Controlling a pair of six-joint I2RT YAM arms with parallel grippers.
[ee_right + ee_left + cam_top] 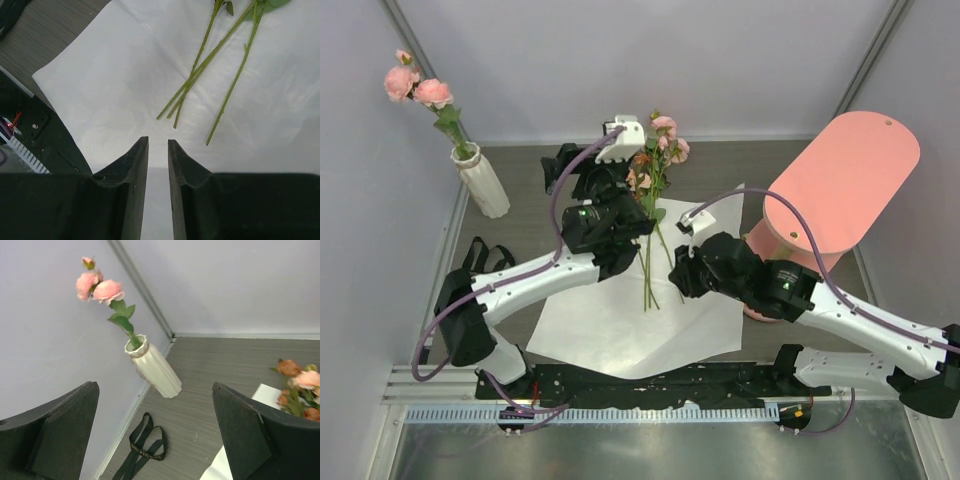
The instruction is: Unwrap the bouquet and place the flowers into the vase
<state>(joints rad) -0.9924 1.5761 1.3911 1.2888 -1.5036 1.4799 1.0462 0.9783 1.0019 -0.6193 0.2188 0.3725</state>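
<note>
The bouquet lies undone. Its white paper [610, 325] is spread flat on the table, and loose flowers [650, 245] lie on it with their blossoms toward the back. The black ribbon [480, 258] lies apart on the left. The ribbed white vase [483, 180] stands back left and holds a stem of pink flowers [417, 88]. My left gripper [582, 172] hovers wide open and empty beside the blossoms, facing the vase [155, 369]. My right gripper [158, 141] is over the paper [100, 90] just short of the stem ends [195, 85]. Its jaws stand a narrow gap apart with nothing between them.
A big pink tiered oval stand [840, 180] fills the back right, close behind the right arm. Grey walls close in the left, back and right sides. The ribbon [142, 445] lies near the left wall's base. A black rail [640, 385] runs along the near edge.
</note>
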